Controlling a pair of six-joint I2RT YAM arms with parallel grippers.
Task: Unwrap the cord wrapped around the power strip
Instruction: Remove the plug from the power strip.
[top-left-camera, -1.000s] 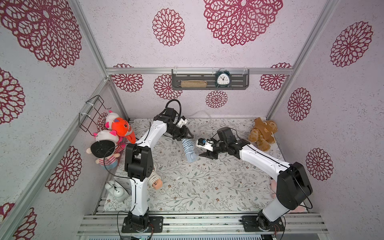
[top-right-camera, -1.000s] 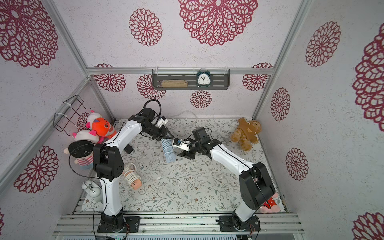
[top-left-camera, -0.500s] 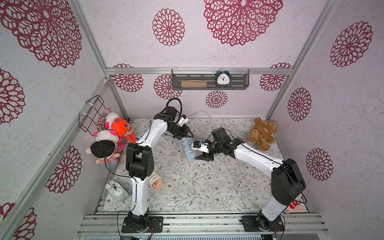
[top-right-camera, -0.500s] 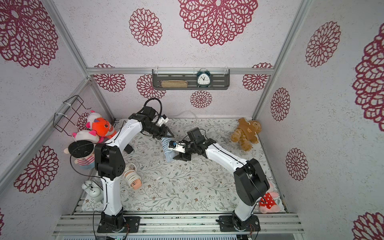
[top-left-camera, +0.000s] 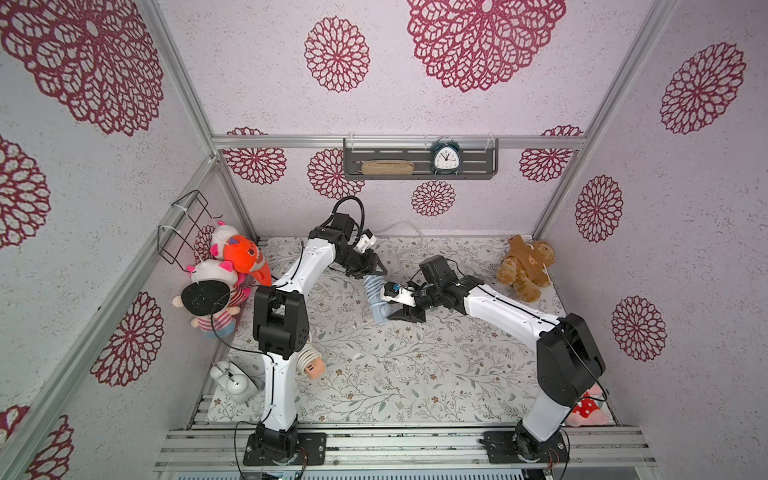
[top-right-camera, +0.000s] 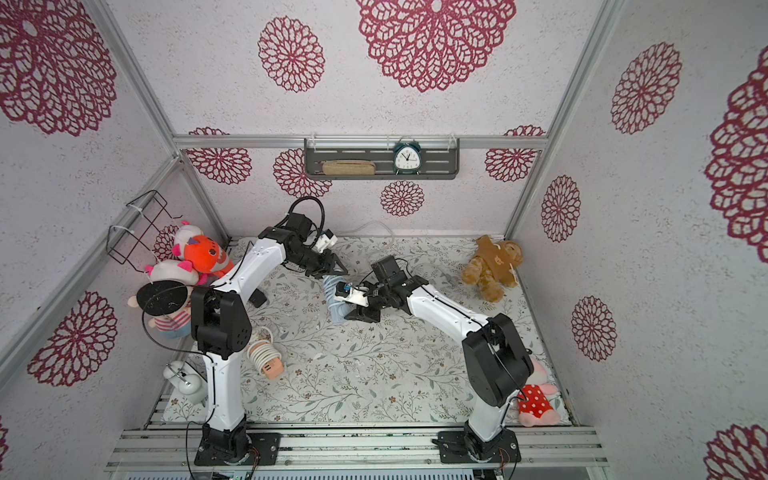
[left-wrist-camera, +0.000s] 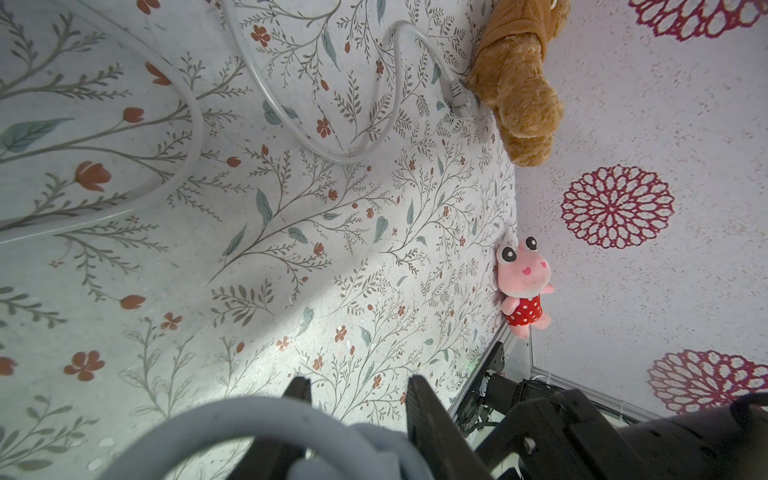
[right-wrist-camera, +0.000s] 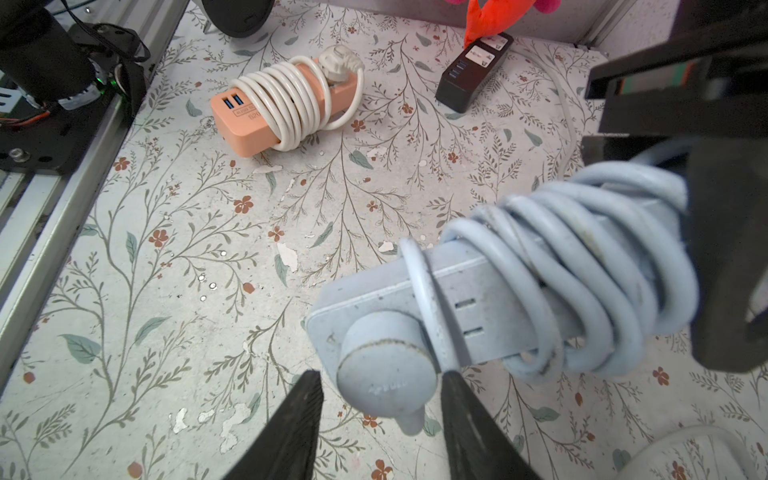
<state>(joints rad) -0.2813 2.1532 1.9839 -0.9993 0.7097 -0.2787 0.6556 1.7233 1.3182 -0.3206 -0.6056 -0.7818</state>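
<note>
The pale blue power strip (top-left-camera: 376, 301) is seen just below the centre of a top view, over the floral table (top-left-camera: 395, 374). Its upper end is clamped by the left gripper (top-left-camera: 372, 271). The cord (right-wrist-camera: 561, 249) is wound around it in several loops. At the lower centre of the right wrist view, the plug (right-wrist-camera: 386, 365) is straddled by the right gripper (right-wrist-camera: 380, 376). The jaws are parted, with one finger pressed against the plug and a gap left at the other. A peach strip (right-wrist-camera: 245, 120) and a black strip (right-wrist-camera: 469, 79) are seen near that frame's top.
</note>
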